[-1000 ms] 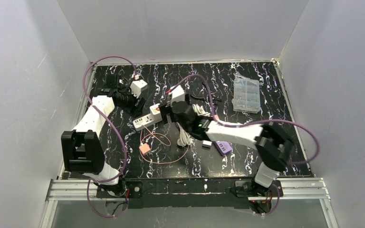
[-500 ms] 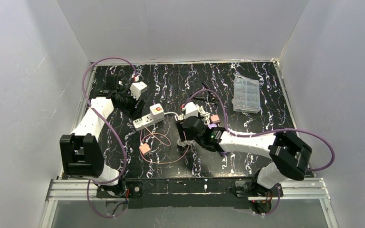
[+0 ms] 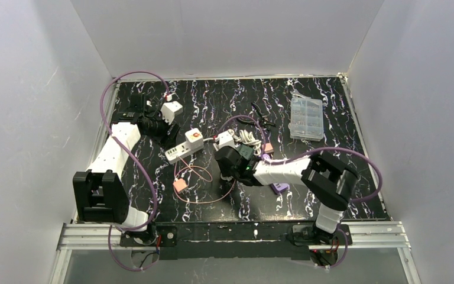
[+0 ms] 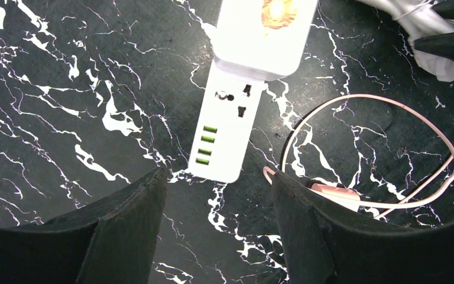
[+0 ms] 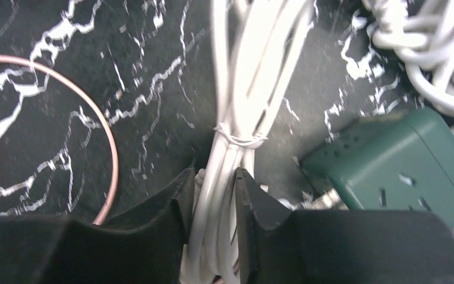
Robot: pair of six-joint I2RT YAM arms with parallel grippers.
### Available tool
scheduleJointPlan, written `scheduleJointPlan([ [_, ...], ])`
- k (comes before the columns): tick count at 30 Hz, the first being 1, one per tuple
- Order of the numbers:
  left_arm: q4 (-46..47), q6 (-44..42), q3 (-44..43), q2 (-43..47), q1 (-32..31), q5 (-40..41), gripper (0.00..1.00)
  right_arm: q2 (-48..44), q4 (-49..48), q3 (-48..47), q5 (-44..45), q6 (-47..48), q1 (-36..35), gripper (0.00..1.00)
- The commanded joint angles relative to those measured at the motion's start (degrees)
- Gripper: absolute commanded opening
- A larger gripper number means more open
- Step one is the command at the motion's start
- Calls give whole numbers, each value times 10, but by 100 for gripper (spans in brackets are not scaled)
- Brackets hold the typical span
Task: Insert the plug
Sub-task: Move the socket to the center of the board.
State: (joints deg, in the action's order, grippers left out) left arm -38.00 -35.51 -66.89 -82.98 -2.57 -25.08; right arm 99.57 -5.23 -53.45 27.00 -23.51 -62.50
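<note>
Top and wrist views of a black, white-veined table [image 3: 331, 94].

The left gripper [image 4: 219, 174] hangs over the near end of the power strip [image 4: 227, 118], its jaws released and spread, with nothing between them.

The strip shows one free socket and a column of four green ports. The white block [image 4: 269, 35] at its far end bears a round orange mark too washed out to read.

The right gripper [image 5: 214, 176] has its jaws clenched on the white cable bundle [image 5: 236, 89], just below the bundle's tie. The bundle lies right of the strip and apart from it. Its plug cannot be picked out.

A green adapter [image 5: 399, 168] with unmarked socket holes lies just right of the bundle.

A pink cable [image 4: 390, 106] loops between strip and bundle.

A clear box [image 3: 306, 118] sits at the far right.
</note>
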Motion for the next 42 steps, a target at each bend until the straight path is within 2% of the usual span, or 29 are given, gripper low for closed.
scheduleJointPlan([
  [1,-15,2,-14,20,2,-16,63,54,-37,-68,-4,25,-2,31],
  [7,-11,3,-11,18,2,-17,63,152,-35,-192,15,50,15,20],
  [13,-10,0,-12,15,2,-14,63,225,-28,-298,9,52,60,21],
  [16,-10,2,-14,14,2,-16,63,244,-12,-339,4,63,64,32],
  [19,-10,3,-16,17,2,-17,63,238,-2,-348,-15,62,64,56],
  [20,-11,3,-18,18,2,-16,63,227,-1,-342,-20,57,64,64],
  [22,-13,3,-23,21,2,-15,63,194,4,-324,-22,52,64,73],
  [27,-21,12,-45,23,2,-18,64,65,57,-259,13,45,74,85],
  [32,-25,18,-53,14,2,-21,64,-98,135,-140,48,14,124,86],
  [36,-25,18,-50,12,2,-18,64,-200,203,-55,66,-7,173,80],
  [39,-28,17,-50,13,1,-20,64,-253,212,6,61,-17,217,76],
  [42,-34,18,-46,12,1,-21,63,-262,212,36,35,-27,266,75],
])
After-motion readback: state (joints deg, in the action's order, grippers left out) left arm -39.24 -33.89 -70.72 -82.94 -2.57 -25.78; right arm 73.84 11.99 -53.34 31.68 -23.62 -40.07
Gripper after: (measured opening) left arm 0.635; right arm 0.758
